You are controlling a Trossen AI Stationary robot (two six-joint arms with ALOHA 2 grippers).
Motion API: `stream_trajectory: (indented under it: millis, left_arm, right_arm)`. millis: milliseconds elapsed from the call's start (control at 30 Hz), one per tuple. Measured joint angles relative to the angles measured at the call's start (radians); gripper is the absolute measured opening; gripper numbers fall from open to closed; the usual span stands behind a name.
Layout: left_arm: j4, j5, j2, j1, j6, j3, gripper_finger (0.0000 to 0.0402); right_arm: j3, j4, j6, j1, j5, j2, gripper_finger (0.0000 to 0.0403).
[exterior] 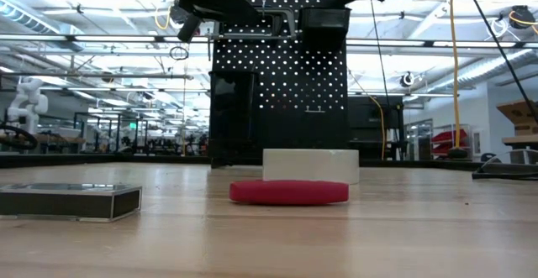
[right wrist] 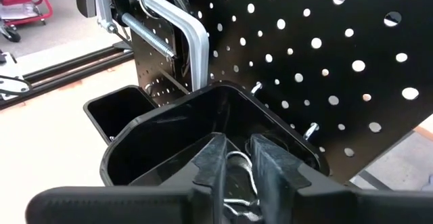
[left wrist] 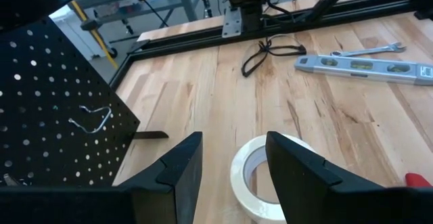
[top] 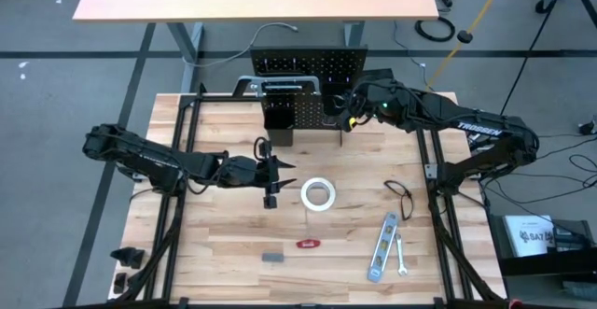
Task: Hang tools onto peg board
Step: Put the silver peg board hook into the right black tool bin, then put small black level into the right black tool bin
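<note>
The peg board (top: 308,66) stands upright at the table's far middle, with a grey bar clamp (right wrist: 183,41) hanging on it and two black bins (right wrist: 122,112). My right gripper (right wrist: 237,160) hovers over the nearer bin (right wrist: 155,143), its fingers a narrow gap apart. A silvery wire-like piece (right wrist: 238,164) shows in that gap. My left gripper (left wrist: 230,160) is open above the table, just left of the white tape roll (left wrist: 260,183), which lies flat. The black cord (top: 401,197), level (top: 382,246), wrench (top: 402,256) and red-handled tool (top: 308,244) lie on the tabletop. My right gripper stands above the bin's mouth, slanting down toward the peg board. Whether its fingers (right wrist: 213,160) touch the silvery piece between them, I cannot tell.
A small grey block (top: 271,256) lies near the front edge, left of the red-handled tool. An empty wire hook (left wrist: 91,119) sticks out of the peg board's face. Black frame rails (top: 434,206) run along both table sides. Bare wood lies between the tape roll and the peg board.
</note>
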Motion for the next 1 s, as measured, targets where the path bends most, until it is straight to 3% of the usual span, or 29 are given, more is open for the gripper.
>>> stream_trajectory:
  millis: [567, 1000]
  left_arm:
    - [-0.02, 0.0, 0.0, 0.0, 0.0, 0.0, 0.0168]
    - [-0.068, 0.12, 0.0, -0.018, -0.01, 0.001, 0.0168]
  right_arm:
    - [-0.001, -0.03, -0.011, 0.033, -0.005, -0.053, 0.0111]
    - [-0.001, -0.16, 0.11, 0.252, -0.086, -0.046, 0.0112]
